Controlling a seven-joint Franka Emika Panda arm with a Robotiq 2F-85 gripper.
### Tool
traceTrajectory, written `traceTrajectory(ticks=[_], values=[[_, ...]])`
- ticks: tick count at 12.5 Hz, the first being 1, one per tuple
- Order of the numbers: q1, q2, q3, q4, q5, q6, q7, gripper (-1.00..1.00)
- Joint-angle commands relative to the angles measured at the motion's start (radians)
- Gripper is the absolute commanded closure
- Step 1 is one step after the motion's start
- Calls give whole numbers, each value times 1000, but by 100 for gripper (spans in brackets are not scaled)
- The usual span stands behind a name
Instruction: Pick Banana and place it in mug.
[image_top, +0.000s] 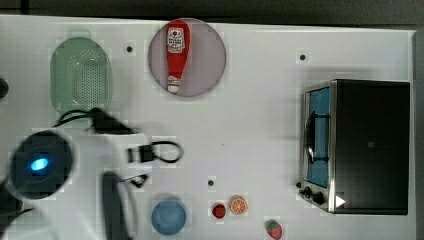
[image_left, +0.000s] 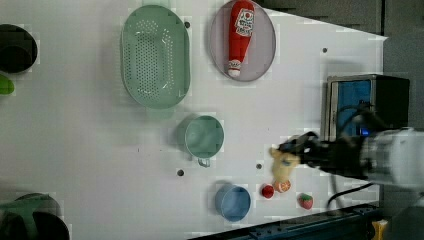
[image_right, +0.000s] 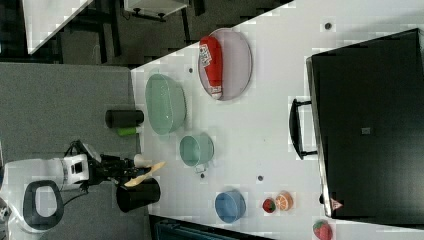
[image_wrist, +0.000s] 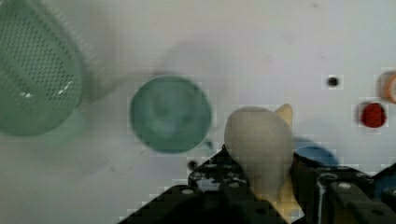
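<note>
Left view: one arm holds the single banana (image_left: 282, 166) aloft over the white surface (image_left: 90, 140).
From the left view's left: one green colander (image_left: 155, 56), one teal mug (image_left: 204, 136) standing empty, one grey plate (image_left: 263, 55) carrying one ketchup bottle (image_left: 240, 36), one blue bowl (image_left: 233, 202), one small red piece (image_left: 268, 191), one orange slice (image_left: 284, 186), one strawberry (image_left: 305, 201), one toaster oven (image_left: 365, 102). The pincer (image_left: 295, 152) is clamped on the banana, high above the table near the mug and the blue bowl.

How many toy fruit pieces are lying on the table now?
3: a dark red piece, an orange slice beside it, and a strawberry nearer the oven. The tool holds a banana.
</note>
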Motion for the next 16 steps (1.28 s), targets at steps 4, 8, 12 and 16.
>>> traceTrajectory(ticks=[4,8,12,16], values=[[-8,203,108,-10,-7,201,315,26],[-7,337,135,-40,-29,373,379,26],[-7,410,115,-100,-136,521,392,26],[-7,458,107,-132,-143,593,397,-24]])
